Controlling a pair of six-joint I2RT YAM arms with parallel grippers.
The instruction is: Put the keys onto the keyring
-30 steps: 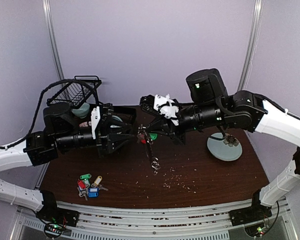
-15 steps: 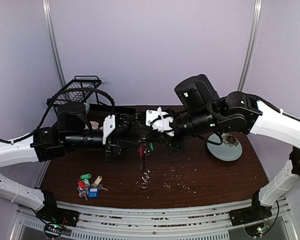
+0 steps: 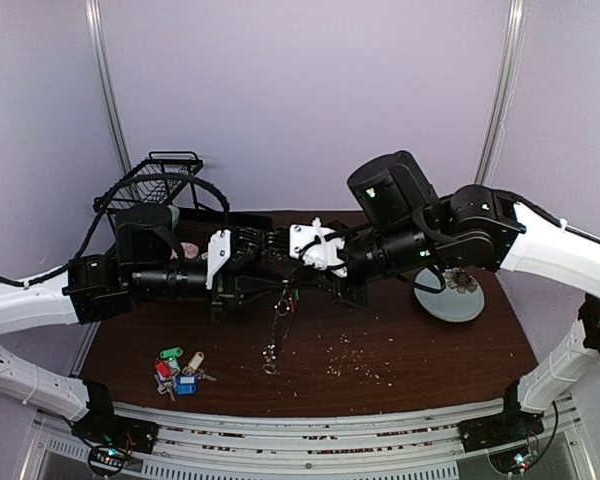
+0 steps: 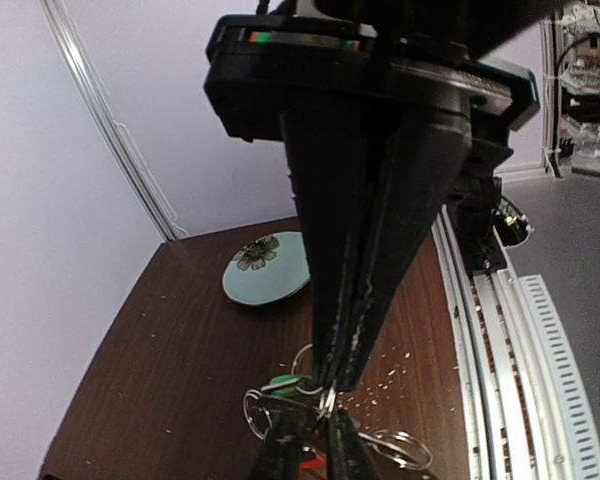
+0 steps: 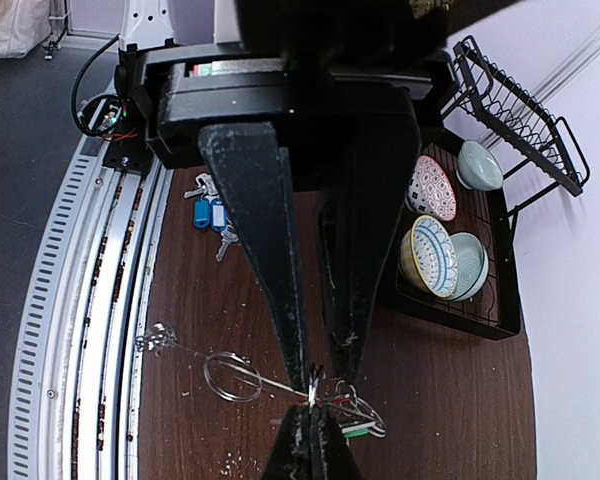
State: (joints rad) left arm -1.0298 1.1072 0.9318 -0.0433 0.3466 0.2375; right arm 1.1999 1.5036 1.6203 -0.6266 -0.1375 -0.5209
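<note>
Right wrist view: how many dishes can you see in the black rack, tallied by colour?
Pale green bowls: 2
Red-patterned dish: 1
Yellow-and-blue bowl: 1
Total: 4 in view in the black rack

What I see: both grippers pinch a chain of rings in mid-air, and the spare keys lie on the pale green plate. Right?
Not quite. The spare keys lie on the table, front left, not on the pale green plate; the top external view shows it. The left gripper and right gripper do pinch the chain of rings in mid-air.
</note>
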